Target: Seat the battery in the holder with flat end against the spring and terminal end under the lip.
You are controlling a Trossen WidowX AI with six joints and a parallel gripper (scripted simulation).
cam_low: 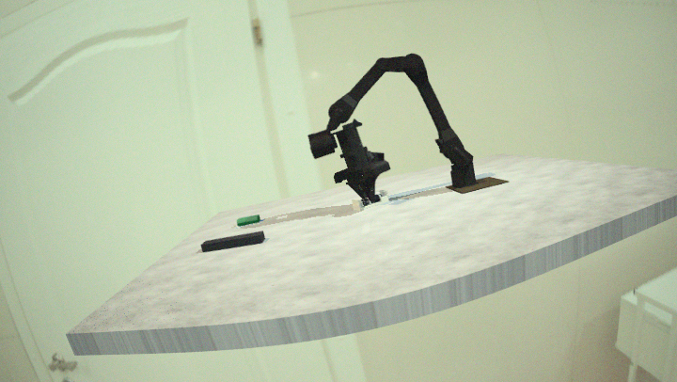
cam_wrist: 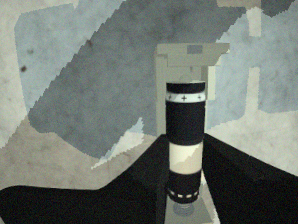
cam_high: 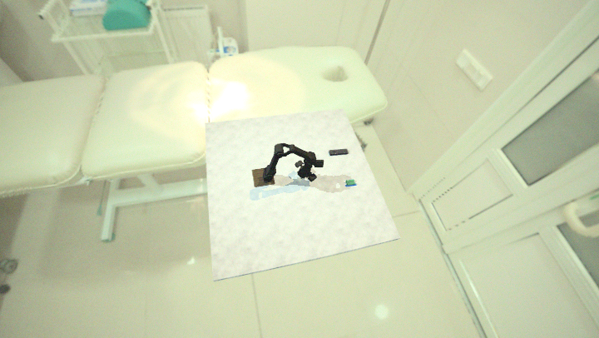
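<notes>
The battery (cam_wrist: 185, 122), black with a pale band and a ring of plus marks, lies lengthwise over the pale grey holder (cam_wrist: 161, 95) (cam_low: 356, 205). Its plus-marked end points at the lip (cam_wrist: 175, 59) and is close to it; whether it is under the lip I cannot tell. The flat end is at the coiled spring (cam_wrist: 183, 209), part of which shows beyond it. My gripper (cam_wrist: 182, 140) (cam_low: 370, 199) is shut on the battery, one black finger on each side, low at the holder. The fingers hide the holder's lower sides, so how deep the battery sits is unclear.
A green block (cam_high: 350, 182) (cam_low: 248, 220) lies beyond the holder, farther from the arm base. A long black bar (cam_high: 338, 151) (cam_low: 232, 241) lies off to one side of it. The arm stands on a brown plate (cam_high: 258, 178) (cam_low: 493, 183) on the pale table (cam_high: 293, 235) (cam_low: 379, 270).
</notes>
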